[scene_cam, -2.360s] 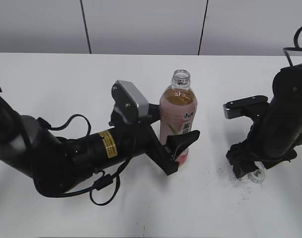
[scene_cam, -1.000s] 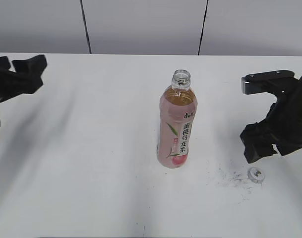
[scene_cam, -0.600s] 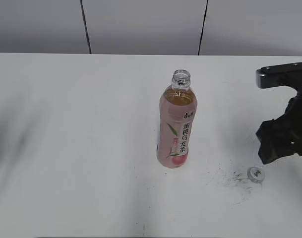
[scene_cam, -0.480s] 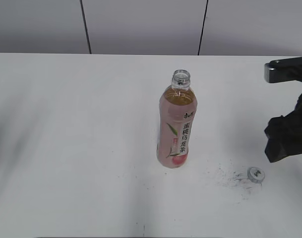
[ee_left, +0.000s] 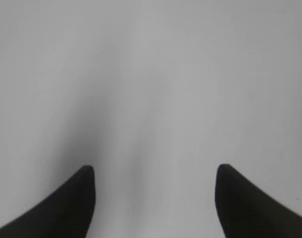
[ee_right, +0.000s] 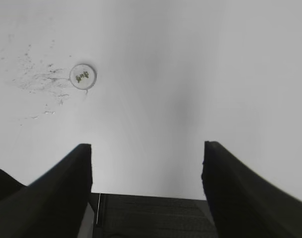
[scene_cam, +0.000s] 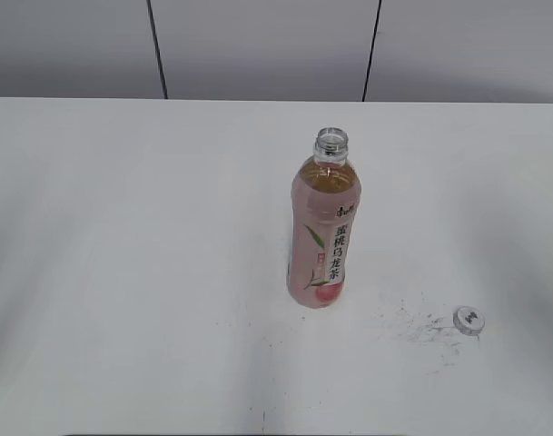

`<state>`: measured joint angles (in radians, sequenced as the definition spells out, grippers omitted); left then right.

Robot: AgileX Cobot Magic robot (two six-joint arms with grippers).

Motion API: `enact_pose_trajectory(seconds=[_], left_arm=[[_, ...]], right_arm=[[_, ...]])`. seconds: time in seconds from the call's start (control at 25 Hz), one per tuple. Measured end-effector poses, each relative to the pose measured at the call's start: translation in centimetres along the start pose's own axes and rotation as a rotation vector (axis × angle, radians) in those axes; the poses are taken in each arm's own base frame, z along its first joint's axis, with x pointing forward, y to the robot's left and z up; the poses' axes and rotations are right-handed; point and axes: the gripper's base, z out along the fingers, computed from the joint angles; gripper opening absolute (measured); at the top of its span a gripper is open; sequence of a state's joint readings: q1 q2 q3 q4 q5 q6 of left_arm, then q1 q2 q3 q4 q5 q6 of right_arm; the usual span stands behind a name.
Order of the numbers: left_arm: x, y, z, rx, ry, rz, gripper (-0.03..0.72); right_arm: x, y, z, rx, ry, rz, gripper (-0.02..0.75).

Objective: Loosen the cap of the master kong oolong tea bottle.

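The master kong oolong tea bottle (scene_cam: 325, 238) stands upright in the middle of the white table (scene_cam: 122, 227), its neck open with no cap on it. The cap (scene_cam: 469, 319) lies on the table to the bottom right, top side up; it also shows in the right wrist view (ee_right: 83, 76), ahead and left of my right gripper (ee_right: 147, 151). My right gripper is open and empty over the table's front edge. My left gripper (ee_left: 154, 173) is open and empty over bare table. Neither arm shows in the exterior view.
Dark specks and scuff marks (scene_cam: 419, 322) lie on the table just left of the cap. A grey panelled wall (scene_cam: 258, 45) runs behind the table. The table's front edge (ee_right: 151, 198) shows under my right gripper.
Both arms have drawn back out of the exterior view, the left to the left and the right to the right. The bottle and the cap have not moved.
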<state>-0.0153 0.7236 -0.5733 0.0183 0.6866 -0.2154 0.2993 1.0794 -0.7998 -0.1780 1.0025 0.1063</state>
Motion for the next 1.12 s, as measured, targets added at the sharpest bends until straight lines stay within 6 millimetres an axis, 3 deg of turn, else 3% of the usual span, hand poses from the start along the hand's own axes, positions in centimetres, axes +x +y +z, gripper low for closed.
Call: enact_pose_trajectory(seconds=[0.2,0.68,1.12], left_arm=[[1.3,0.2,-1.7,0.003,0.049,0.043,0.451],[4.1,0.5,-6.7,0.056,-0.092,0.071,0.425],[6.4,1.4,-9.1,0.034,-0.191,0.136,0.385]], right_arm=[[2.2,-1.5,-0.3,0.034,0.014,0.101,0.522],[9.4,-0.8,-2.4,-0.013,-0.091,0.153,0.522],[14.0,-0.7,-5.1,0.001,-0.381,0.087,0.522]])
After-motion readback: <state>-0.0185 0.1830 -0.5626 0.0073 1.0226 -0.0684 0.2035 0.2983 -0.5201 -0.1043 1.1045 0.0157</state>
